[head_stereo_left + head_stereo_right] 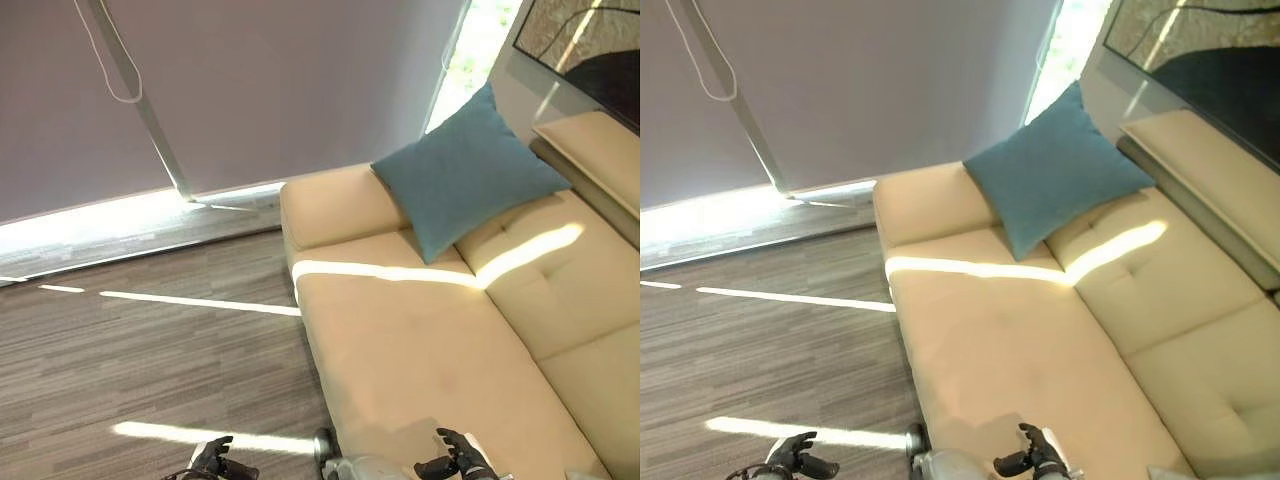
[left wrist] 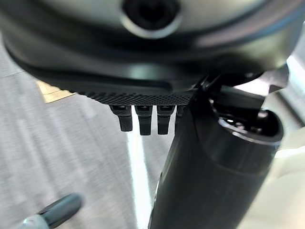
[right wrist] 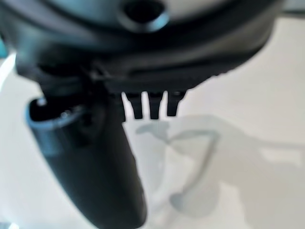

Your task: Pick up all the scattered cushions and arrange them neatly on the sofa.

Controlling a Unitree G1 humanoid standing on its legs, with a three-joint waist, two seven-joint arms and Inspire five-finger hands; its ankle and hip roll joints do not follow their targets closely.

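Your teal cushion (image 1: 468, 170) leans at the sofa's (image 1: 420, 340) upper-right corner, well up-frame from both empty, relaxed-fingered hands, right hand (image 1: 455, 457) nearer over the seat, left hand (image 1: 215, 460) above floor.

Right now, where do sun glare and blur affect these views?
Left eye view: a bright sun stripe crosses the cream leather sofa below the teal square cushion, more stripes on the grey wood floor. Right wrist view: right hand close and blurred.
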